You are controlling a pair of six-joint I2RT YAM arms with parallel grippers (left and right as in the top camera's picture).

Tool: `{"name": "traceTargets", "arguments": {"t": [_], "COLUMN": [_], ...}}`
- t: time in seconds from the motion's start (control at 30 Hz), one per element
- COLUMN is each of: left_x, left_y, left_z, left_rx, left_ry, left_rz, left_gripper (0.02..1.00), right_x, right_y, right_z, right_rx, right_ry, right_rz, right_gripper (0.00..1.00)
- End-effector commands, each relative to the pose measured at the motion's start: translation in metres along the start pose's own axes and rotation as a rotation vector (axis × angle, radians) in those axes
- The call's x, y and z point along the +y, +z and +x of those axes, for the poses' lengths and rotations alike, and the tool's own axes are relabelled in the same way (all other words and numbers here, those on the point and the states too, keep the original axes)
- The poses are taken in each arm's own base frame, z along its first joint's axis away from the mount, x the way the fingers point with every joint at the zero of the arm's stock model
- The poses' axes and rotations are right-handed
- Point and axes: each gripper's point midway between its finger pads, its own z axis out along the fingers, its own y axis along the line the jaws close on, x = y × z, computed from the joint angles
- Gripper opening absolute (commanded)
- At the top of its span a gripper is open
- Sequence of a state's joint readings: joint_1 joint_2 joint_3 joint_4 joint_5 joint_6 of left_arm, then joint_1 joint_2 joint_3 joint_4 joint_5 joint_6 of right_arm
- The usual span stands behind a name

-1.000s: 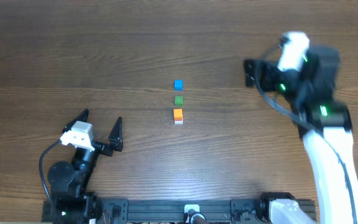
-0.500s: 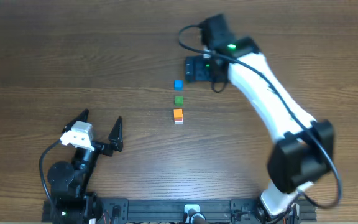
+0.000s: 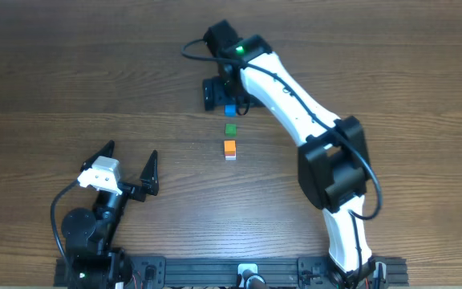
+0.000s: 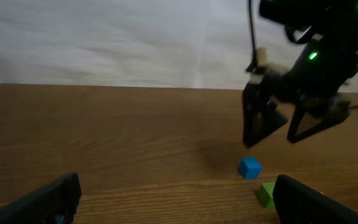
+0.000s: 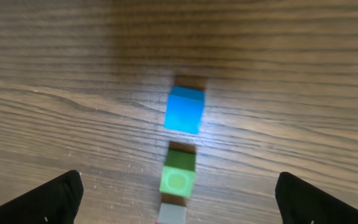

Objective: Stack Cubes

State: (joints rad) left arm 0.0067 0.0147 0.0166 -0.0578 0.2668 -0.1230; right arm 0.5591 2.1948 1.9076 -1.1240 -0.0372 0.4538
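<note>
No readable text, labels or nos. anywhere.

From above I lose the blue cube's (image 3: 230,111) 12 o'clock edge under my right gripper (image 3: 228,96), grey cube (image 5: 171,215) cut by right wrist view's edge

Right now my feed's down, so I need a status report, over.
Right gripper open, above blue cube, not touching. Left gripper open, parked near its base. Green cube loose; orange cube atop white cube. Nothing blocking.
</note>
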Motion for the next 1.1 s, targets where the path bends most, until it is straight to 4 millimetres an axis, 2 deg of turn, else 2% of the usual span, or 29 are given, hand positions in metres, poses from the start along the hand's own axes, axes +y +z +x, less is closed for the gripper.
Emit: {"name": "traceTargets", "arguments": {"t": [0.03,0.23,0.37,0.73,1.1], "left_x": [-0.003,-0.003,-0.003,-0.003,-0.003], "left_y": [0.000,0.000,0.000,0.000,0.000], "left_z": [0.002,0.002,0.002,0.002,0.002], "left_rx": [-0.003,-0.003,-0.003,-0.003,-0.003], "left_ry": [0.016,0.016,0.016,0.016,0.016], "left_rz": [0.018,0.018,0.018,0.018,0.018], "left_gripper": [0.996,0.998,0.996,0.996,1.000], "right_x": [0.008,0.005,0.003,0.005,0.006], "right_y": [0.017,0.029,0.033,0.057,0.060], "right_z": [0.008,0.026,0.031,0.028,0.031], "right_rx": [0.035,0.110,0.131,0.143,0.163], "right_ry": [0.015,0.065,0.080,0.100,0.081], "right_rz": [0.032,0.074,0.088,0.079,0.045], "right_gripper": [0.991,0.991,0.991,0.980,0.934]}}
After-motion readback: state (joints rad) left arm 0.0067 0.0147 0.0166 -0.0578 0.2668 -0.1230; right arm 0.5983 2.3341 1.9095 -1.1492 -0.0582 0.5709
